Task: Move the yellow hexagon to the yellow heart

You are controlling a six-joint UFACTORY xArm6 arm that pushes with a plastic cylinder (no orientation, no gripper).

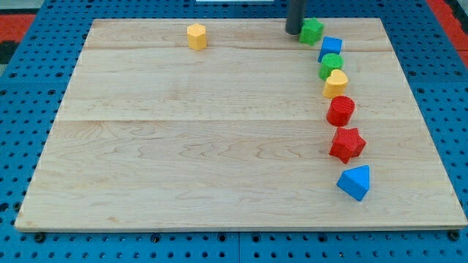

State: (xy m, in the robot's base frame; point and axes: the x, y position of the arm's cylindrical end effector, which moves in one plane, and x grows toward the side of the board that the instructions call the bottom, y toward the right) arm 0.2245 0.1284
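The yellow hexagon [197, 36] sits near the view's top edge of the wooden board [183, 146], left of centre. The yellow heart [336, 84] lies at the view's right, in a curved line of blocks. My tip [294, 31] is at the view's top, right of centre, touching or just left of a green star-like block [311, 31]. The tip is far to the right of the yellow hexagon and up-left of the yellow heart.
The line at the view's right runs downward: green star-like block, blue block [331, 48], green block [330, 65], yellow heart, red cylinder [340, 111], red star [346, 143], blue triangle [355, 182]. Blue perforated table [22, 109] surrounds the board.
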